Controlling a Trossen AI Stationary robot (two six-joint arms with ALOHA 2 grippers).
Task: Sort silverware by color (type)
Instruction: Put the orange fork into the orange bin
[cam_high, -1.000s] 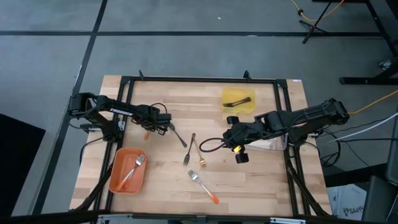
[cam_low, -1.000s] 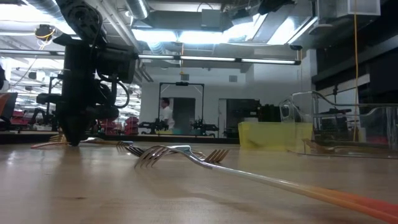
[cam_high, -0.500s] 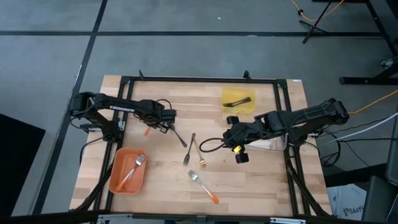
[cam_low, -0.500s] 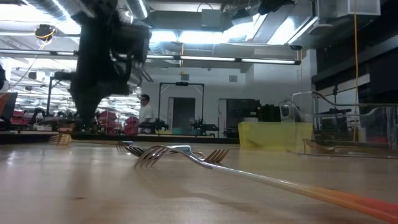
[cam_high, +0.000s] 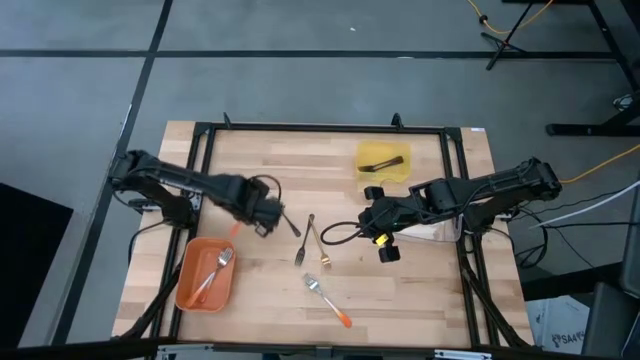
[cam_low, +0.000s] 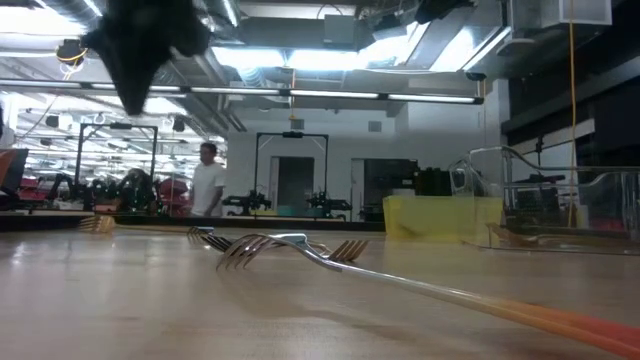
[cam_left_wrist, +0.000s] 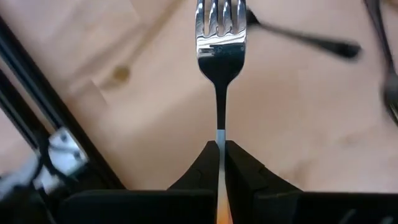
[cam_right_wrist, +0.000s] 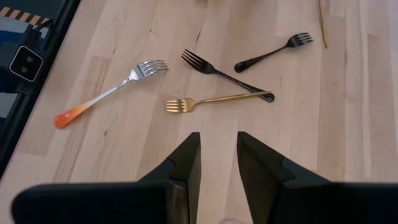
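Holding a silver orange-handled fork (cam_left_wrist: 220, 43) pinched between its fingers, your left gripper (cam_high: 266, 217) sits left of centre in the high view, above the orange tray (cam_high: 188, 291). Your right gripper (cam_right_wrist: 214, 163), fingers parted, hovers right of centre beside the black fork (cam_right_wrist: 225, 74) and gold fork (cam_right_wrist: 214, 100).
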